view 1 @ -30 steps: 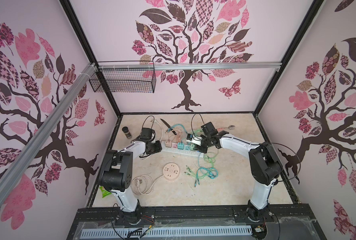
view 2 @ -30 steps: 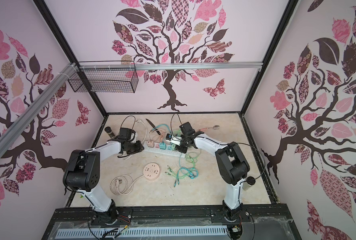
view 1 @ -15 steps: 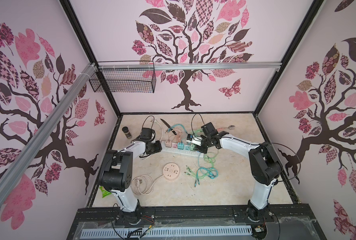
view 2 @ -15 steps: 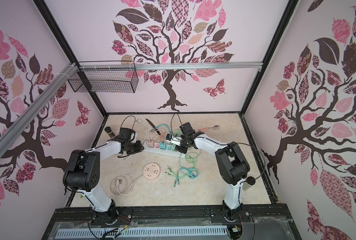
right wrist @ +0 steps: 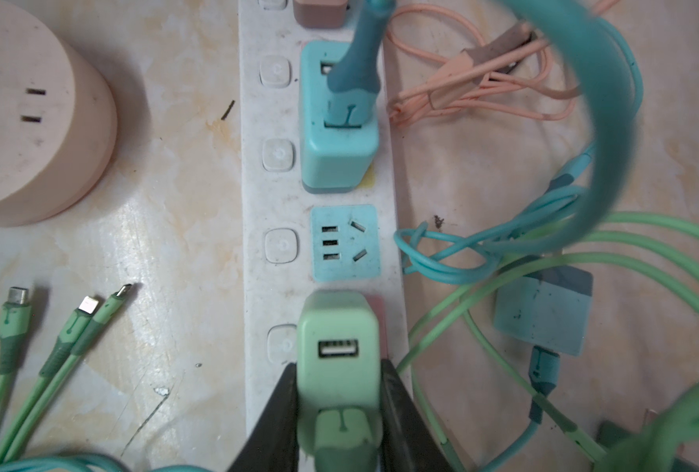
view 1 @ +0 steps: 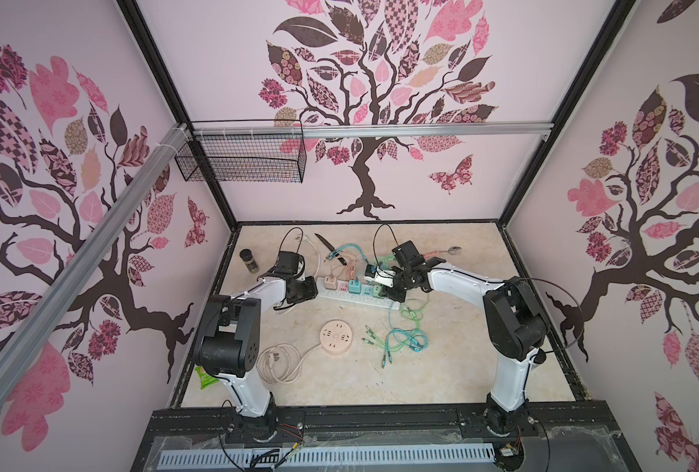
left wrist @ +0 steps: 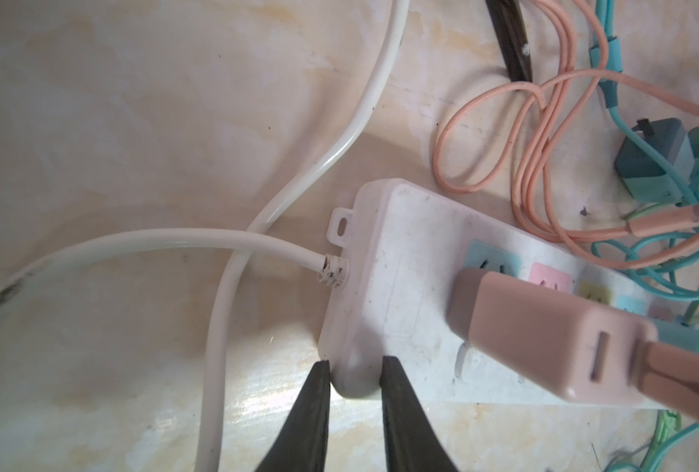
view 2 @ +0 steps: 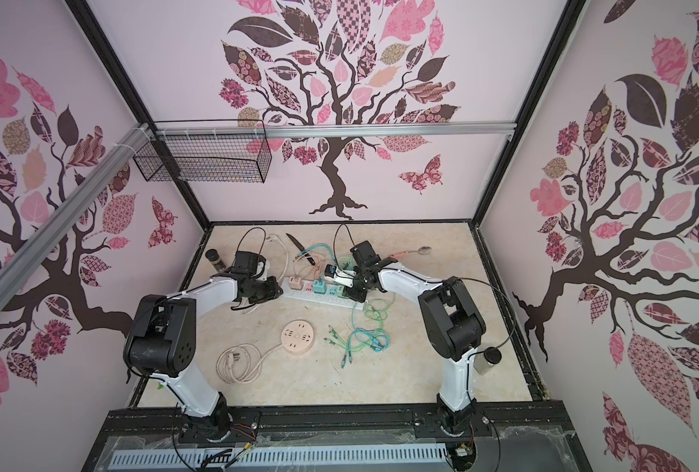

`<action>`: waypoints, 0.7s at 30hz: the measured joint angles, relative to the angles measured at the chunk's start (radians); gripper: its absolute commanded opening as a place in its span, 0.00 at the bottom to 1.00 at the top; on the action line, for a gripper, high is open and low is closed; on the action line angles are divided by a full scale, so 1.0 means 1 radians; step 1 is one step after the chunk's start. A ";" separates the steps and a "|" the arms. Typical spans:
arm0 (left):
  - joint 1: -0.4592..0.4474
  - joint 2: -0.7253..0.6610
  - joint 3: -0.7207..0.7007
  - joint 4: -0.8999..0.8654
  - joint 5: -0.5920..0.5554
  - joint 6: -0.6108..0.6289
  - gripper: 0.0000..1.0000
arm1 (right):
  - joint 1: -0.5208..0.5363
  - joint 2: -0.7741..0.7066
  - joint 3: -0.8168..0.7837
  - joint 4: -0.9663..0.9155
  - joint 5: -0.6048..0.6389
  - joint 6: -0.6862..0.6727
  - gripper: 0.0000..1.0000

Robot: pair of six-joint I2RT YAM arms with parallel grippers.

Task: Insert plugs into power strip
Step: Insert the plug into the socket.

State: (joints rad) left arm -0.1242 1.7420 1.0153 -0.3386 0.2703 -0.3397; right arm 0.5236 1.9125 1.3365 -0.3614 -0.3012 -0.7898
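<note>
The beige tabletop (view 1: 442, 367) bears the power strip (view 1: 339, 296), a round pink socket (view 1: 336, 336), loose cables (view 1: 405, 339) and a dark jar (view 1: 248, 260).

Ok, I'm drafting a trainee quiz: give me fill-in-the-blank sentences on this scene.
The boxy adapter in the right gripper is coloured ___.
The left gripper pinches the long white power strip at the end where its ___ enters.
Between the teal boxy adapter and that held one, ___ socket face stands empty.
Missing: mint green; cord; one.

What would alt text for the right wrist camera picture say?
The right tool grips a mint green plug standing on a socket of the white power strip. Past an empty blue socket, a teal plug sits plugged in; a second teal plug lies loose beside the strip.
</note>
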 measured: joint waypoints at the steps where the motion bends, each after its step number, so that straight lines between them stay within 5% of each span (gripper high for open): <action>1: 0.000 0.000 0.000 0.000 0.000 0.000 0.25 | 0.000 0.001 0.000 0.000 0.000 0.000 0.09; 21: 0.000 -0.054 0.000 -0.019 -0.007 -0.023 0.26 | -0.013 0.026 0.035 -0.035 -0.025 0.003 0.13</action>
State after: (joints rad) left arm -0.1238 1.6882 1.0153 -0.3573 0.2630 -0.3630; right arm 0.5102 1.9388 1.3712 -0.3962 -0.3264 -0.7872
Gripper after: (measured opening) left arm 0.256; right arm 0.299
